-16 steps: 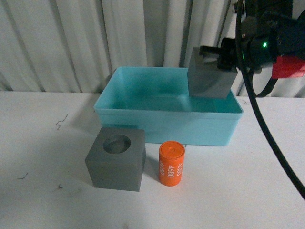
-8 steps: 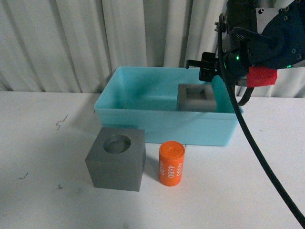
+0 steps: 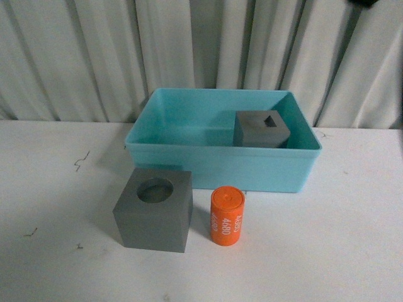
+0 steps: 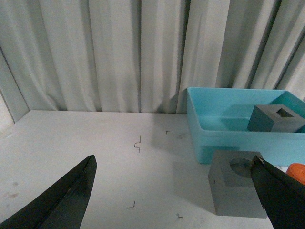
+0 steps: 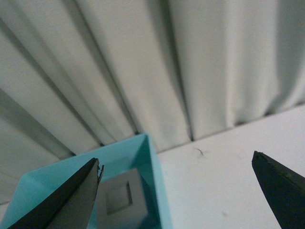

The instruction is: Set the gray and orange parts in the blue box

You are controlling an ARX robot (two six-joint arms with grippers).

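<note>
A gray cube with a rectangular hole (image 3: 261, 128) rests inside the blue box (image 3: 220, 165), toward its right side. On the table in front of the box stand a gray cube with a round hole (image 3: 154, 209) and an upright orange cylinder (image 3: 227, 216) with white numbers. Only a bit of my right arm shows in the front view. My left gripper (image 4: 174, 188) is open, well above the table, with the round-hole cube (image 4: 238, 189) by one finger. My right gripper (image 5: 177, 190) is open, high above the box's (image 5: 152, 164) right corner, looking toward the curtain, with the rectangular-hole cube (image 5: 121, 198) low in its view.
A pleated white curtain (image 3: 94, 56) hangs right behind the table. Small dark marks (image 3: 80, 161) dot the white tabletop left of the box.
The right gripper let go of the rectangular-hole cube, which dropped into the box, then rose almost out of the front view. The other two parts have not moved.
</note>
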